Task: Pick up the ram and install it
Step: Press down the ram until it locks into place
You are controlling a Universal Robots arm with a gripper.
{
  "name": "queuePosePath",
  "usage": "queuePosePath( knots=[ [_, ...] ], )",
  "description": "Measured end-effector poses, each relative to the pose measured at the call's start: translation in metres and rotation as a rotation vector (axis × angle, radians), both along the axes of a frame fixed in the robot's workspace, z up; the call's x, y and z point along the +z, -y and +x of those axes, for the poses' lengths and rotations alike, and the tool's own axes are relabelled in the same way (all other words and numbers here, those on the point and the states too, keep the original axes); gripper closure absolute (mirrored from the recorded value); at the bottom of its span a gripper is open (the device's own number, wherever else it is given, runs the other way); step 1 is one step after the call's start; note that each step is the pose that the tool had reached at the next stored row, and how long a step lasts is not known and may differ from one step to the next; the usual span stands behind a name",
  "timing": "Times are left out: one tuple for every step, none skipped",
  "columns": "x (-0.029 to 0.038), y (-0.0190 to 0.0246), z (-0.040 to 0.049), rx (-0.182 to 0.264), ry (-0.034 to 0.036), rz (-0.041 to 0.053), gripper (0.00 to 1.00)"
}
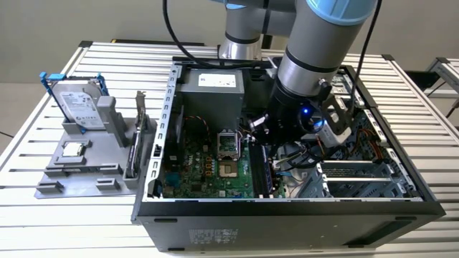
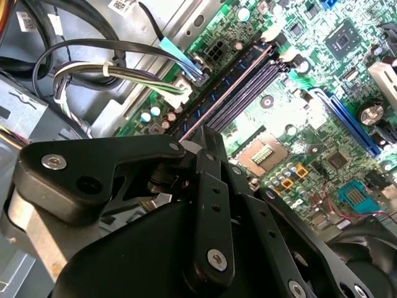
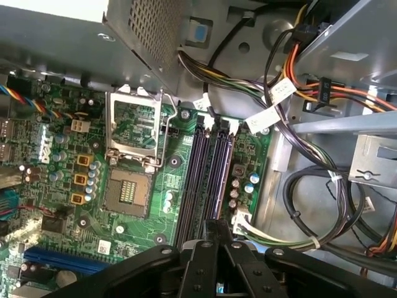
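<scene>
1. Exterior view. Slatted metal table [image 1: 107, 59] carrying an open computer case [image 1: 287, 207] lying on its side, with a grey fixture [image 1: 79, 161] on the exterior view's left. A hard drive [image 1: 77, 105] in a blue frame stands upright in that fixture. The robot arm [image 1: 315, 48] reaches down into the case, beside the power supply [image 1: 215, 86]. The ram [image 1: 259, 169] stands on edge among the memory slots, along the edge of the green motherboard [image 1: 208, 166] on the exterior view's right, directly below the arm's wrist.

2. Second wrist view. The gripper [image 2: 208, 133] sits low over the memory slots with its 2 black fingers [image 2: 214, 149] drawn together on the near end of the ram [image 2: 236, 90]. The stick is seen edge-on as a thin pale line running away from the fingertips, parallel to the neighbouring dark slots. The processor socket [image 2: 267, 155] lies just beside the slots; bundled cables [image 2: 93, 68] loop on the other side.

3. First wrist view. The gripper [image 3: 214, 225] again appears pinched on the ram [image 3: 220, 180], which sits in 1 of the parallel slots on the side nearer the cable bundle [image 3: 298, 143]. How deeply the stick is seated cannot be told. The open socket frame [image 3: 133, 127] lies on the far side of the slots.
</scene>
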State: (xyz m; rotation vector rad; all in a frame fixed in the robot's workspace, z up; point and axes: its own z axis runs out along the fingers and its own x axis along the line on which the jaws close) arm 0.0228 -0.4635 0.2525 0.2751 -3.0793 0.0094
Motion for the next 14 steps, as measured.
queuePosePath(
  knots=[
    [0.0,0.0,0.0,0.005,-0.0001,0.0002,1.0],
    [0.0,0.0,0.0,0.01,-0.0002,0.0003,1.0],
    [0.0,0.0,0.0001,0.015,-0.0002,0.0004,1.0],
    [0.0,0.0,0.0001,0.02,-0.0002,0.0005,1.0],
    [0.0,0.0,0.0001,0.025,-0.0002,0.0007,1.0],
    [0.0,0.0,0.0001,0.03,-0.0002,0.0009,1.0],
    [0.0,0.0,0.0001,0.035,-0.0002,0.0011,1.0],
    [0.0,0.0,0.0001,0.04,-0.0002,0.0013,1.0],
    [0.0,0.0,0.0,0.046,-0.0001,0.0015,1.0],
    [0.0,0.0,-0.0001,0.051,-0.0002,0.0017,1.0],
    [0.0,0.0,0.0,0.056,-0.0002,0.002,1.0],
    [0.0,0.0,0.0,0.061,-0.0002,0.0023,1.0],
    [0.0,0.0,0.0,0.067,-0.0002,0.0027,1.0],
    [-0.0001,0.0,0.0,0.072,-0.0002,0.0031,1.0]
  ],
)
